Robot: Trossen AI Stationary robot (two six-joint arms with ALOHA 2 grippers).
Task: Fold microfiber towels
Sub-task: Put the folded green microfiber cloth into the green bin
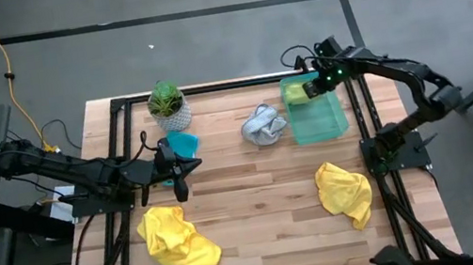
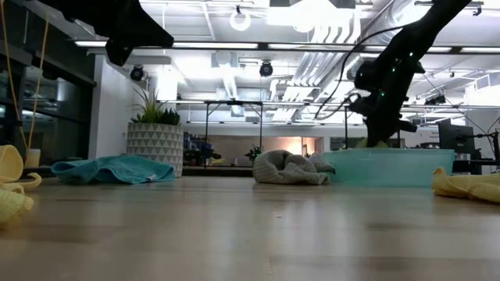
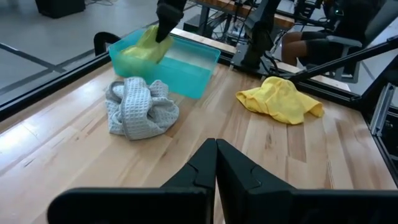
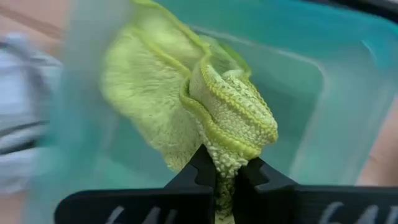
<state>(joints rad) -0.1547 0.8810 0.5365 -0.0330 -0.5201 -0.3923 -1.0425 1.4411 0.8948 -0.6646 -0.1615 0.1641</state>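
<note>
My right gripper (image 1: pixel 313 87) is shut on the lime green towel (image 4: pixel 186 93) over the far left corner of the translucent green tray (image 1: pixel 326 123). A grey-white towel (image 1: pixel 262 125) lies bunched on the table just left of the tray. A teal towel (image 1: pixel 183 144) lies by the plant pot. Two crumpled yellow towels lie near the front, one at the left (image 1: pixel 177 240) and one at the right (image 1: pixel 344 192). My left gripper (image 1: pixel 192 165) is shut and holds nothing, above the table beside the teal towel. My right gripper pinches a bunched fold of the lime green towel (image 4: pixel 227 163) between its two fingers, several layers gathered together. The fingers slant steeply down from above. The towel hangs slack below them, and its lower part (image 3: pixel 138 53) reaches into the tray's corner.
A small plant in a white patterned pot (image 1: pixel 168 105) stands at the far left of the table. A black frame rail (image 1: pixel 365 131) runs along the table's right side next to the tray. Bare wood (image 1: pixel 258 205) lies between the two yellow towels.
</note>
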